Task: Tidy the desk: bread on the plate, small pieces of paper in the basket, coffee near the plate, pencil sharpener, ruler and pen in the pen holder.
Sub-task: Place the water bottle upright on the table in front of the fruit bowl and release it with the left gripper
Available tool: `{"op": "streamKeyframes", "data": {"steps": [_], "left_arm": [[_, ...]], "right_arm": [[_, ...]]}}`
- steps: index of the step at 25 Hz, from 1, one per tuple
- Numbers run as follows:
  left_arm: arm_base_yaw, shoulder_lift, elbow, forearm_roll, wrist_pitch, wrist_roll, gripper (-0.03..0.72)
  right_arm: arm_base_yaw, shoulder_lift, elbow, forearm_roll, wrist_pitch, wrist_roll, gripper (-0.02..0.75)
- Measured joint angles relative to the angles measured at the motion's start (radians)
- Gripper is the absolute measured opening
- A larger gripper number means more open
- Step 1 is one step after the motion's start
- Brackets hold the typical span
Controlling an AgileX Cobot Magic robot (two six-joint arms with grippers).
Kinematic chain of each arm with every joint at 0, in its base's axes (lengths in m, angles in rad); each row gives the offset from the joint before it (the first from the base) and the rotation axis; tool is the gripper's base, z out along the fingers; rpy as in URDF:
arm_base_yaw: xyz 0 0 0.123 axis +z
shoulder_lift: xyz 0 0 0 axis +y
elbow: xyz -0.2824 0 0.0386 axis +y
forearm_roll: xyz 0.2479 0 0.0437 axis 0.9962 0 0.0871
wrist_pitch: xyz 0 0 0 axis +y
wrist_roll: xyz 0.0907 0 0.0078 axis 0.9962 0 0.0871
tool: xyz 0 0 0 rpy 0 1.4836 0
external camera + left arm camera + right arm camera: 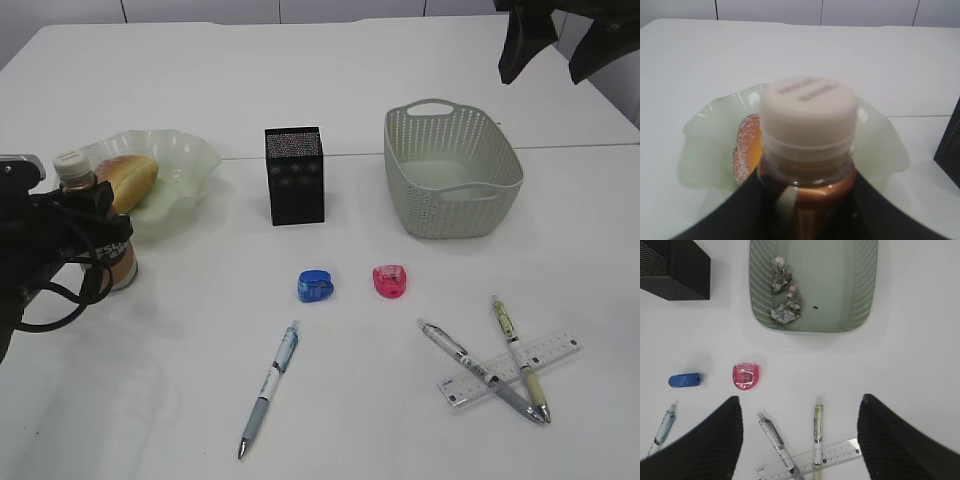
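Exterior view, nearest: blue-grip pen [268, 389] lies alone near centre; two more pens [482, 370] lie crossed over the clear ruler [512, 369] at near right.
Sharpeners: blue sharpener [316, 286] and pink sharpener [390, 281] sit side by side, apart, just behind the pens.
Coffee bottle [100, 225]: upright at left, just beside the plate [185, 165], standing on or just above the table.
Left gripper [88, 235]: clamped around the bottle neck below the white cap [808, 107].
Handling: likely a smooth plastic bottle, full and fairly heavy; a low grip on the body seems steadier than on the neck.
Bread [128, 180]: already on the plate.
Pen holder [295, 175]: black mesh, centre, behind the sharpeners.
Basket [500, 170]: right, with crumpled paper [785, 310] inside.
Right gripper [540, 40]: raised at far right, jaws spread, holding nothing.
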Motion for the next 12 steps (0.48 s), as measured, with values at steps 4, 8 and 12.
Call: {"op": "streamKeyframes", "data": {"steps": [4, 8, 12], "left_arm": [[0.000, 0.002, 0.000, 0.000, -0.007, 0.000, 0.260], [0.000, 0.002, 0.000, 0.000, -0.007, 0.000, 0.295], [0.000, 0.002, 0.000, 0.000, 0.000, 0.000, 0.430]], "right_arm": [[0.000, 0.000, 0.000, 0.000, 0.000, 0.000, 0.524], [0.000, 0.000, 0.000, 0.000, 0.000, 0.000, 0.524], [0.000, 0.000, 0.000, 0.000, 0.000, 0.000, 0.524]]}}
